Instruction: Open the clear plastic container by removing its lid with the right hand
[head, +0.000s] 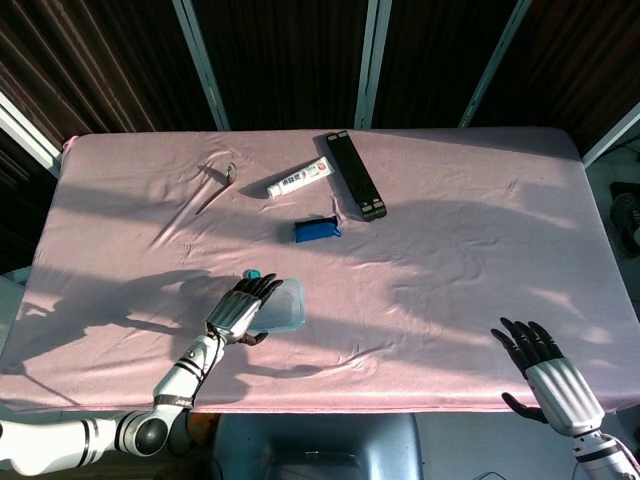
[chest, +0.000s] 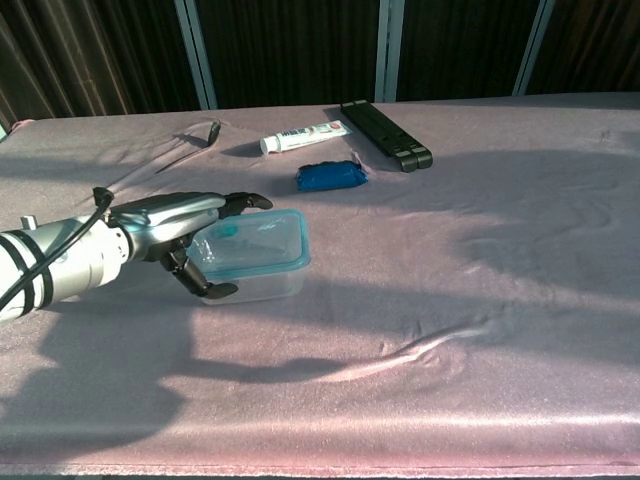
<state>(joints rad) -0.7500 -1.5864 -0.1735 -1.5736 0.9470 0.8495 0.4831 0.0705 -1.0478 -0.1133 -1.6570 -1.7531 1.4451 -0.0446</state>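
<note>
The clear plastic container (head: 288, 305) (chest: 262, 256) with its blue-rimmed lid on stands at the front left of the pink tablecloth. My left hand (head: 240, 311) (chest: 170, 232) holds it from the left side: the fingers lie across the lid's left part and the thumb presses the front wall. Far from the container, my right hand (head: 545, 368) hovers at the table's front right edge with fingers spread and nothing in it. It shows only in the head view.
A small teal cap (head: 253, 274) lies just behind the container. Further back are a blue packet (head: 316, 230) (chest: 331, 176), a white tube (head: 300, 179) (chest: 303, 137), a long black bar (head: 355, 175) (chest: 385, 134) and a small metal piece (head: 231, 173).
</note>
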